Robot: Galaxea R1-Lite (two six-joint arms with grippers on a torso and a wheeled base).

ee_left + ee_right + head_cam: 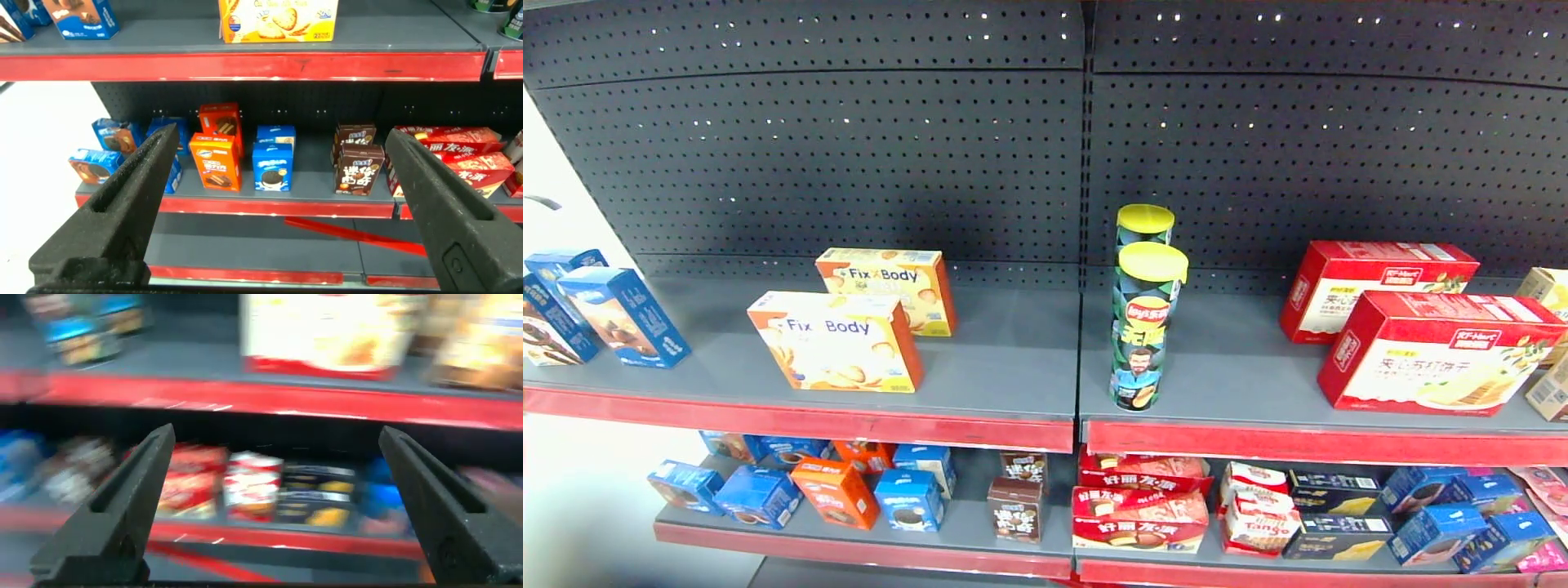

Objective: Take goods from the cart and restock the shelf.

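Left gripper (278, 132) and right gripper (277, 431), both with fingers apart, face a stocked shelf (1013, 359).
Upper tier, head view: blue boxes (621, 314) at nine o'clock; two orange-and-white boxes (837, 341) just to their three o'clock; two yellow-lidded chip cans (1147, 327) upright near centre, one behind the other; two red boxes (1429, 351) at three o'clock; small cartons (907, 498) on the lower tier at six o'clock, before both grippers.
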